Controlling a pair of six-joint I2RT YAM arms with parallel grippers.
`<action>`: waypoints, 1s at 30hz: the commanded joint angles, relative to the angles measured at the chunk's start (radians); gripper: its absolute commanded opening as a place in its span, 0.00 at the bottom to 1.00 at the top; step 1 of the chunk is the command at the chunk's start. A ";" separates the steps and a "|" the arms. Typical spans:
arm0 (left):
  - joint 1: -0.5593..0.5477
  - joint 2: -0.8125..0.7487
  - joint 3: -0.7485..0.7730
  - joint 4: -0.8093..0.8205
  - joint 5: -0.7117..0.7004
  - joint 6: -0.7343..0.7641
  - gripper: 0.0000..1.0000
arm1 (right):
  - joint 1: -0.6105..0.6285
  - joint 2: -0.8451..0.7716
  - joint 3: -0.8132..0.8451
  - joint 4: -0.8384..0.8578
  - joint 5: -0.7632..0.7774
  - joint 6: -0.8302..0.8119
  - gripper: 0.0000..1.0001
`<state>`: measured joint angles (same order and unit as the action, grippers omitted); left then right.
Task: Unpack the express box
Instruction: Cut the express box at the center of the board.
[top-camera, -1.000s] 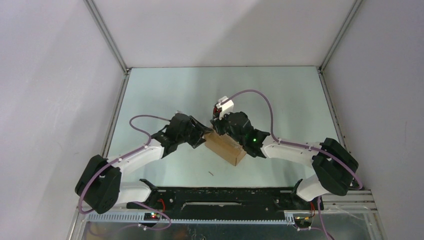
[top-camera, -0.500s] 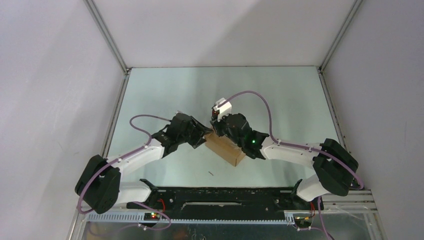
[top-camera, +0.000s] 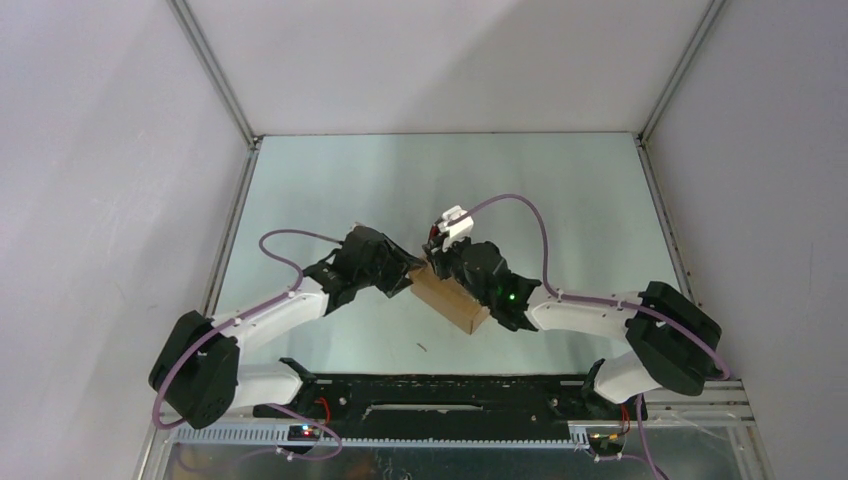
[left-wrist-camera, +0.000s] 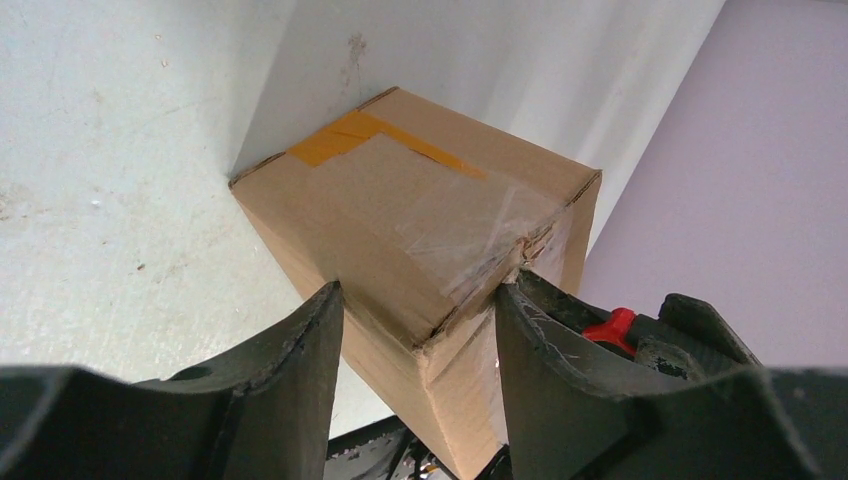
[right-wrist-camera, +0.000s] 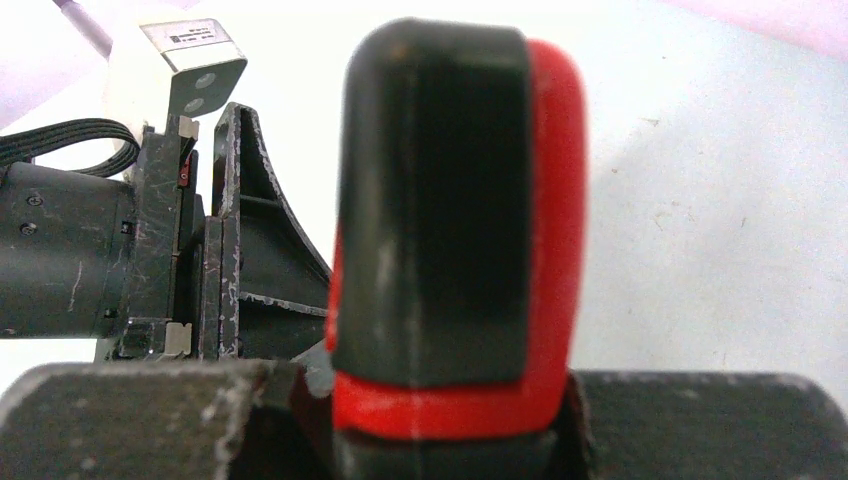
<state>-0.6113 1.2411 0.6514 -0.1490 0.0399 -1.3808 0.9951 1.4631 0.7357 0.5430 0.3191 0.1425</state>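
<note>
The express box, a small brown carton with clear tape and a strip of orange tape, lies on the table between both arms. In the left wrist view its near end sits between my left fingers, which touch it on both sides. My left gripper is shut on that end. My right gripper is shut on a red-and-black utility knife and hovers over the box's far-left top. A red part of the knife shows just behind my left gripper's right finger.
White enclosure walls stand around the pale green table. A black rail runs along the near edge by the arm bases. A small dark speck lies in front of the box.
My right gripper with the knife has slid a little toward the near right along the box top. The left gripper has narrowed slightly on the box's end.
</note>
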 joint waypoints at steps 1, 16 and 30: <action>0.012 0.026 -0.004 -0.175 -0.146 0.008 0.51 | 0.000 -0.058 0.018 -0.026 0.006 0.002 0.00; 0.007 0.039 0.008 -0.206 -0.149 0.023 0.50 | -0.065 -0.136 0.185 -0.039 -0.047 -0.007 0.00; -0.002 -0.020 0.069 -0.194 -0.122 0.063 0.64 | -0.024 -0.130 0.079 -0.049 -0.001 -0.005 0.00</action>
<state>-0.6151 1.2385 0.6971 -0.2207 -0.0246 -1.3739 0.9627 1.3434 0.8288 0.4427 0.2890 0.1413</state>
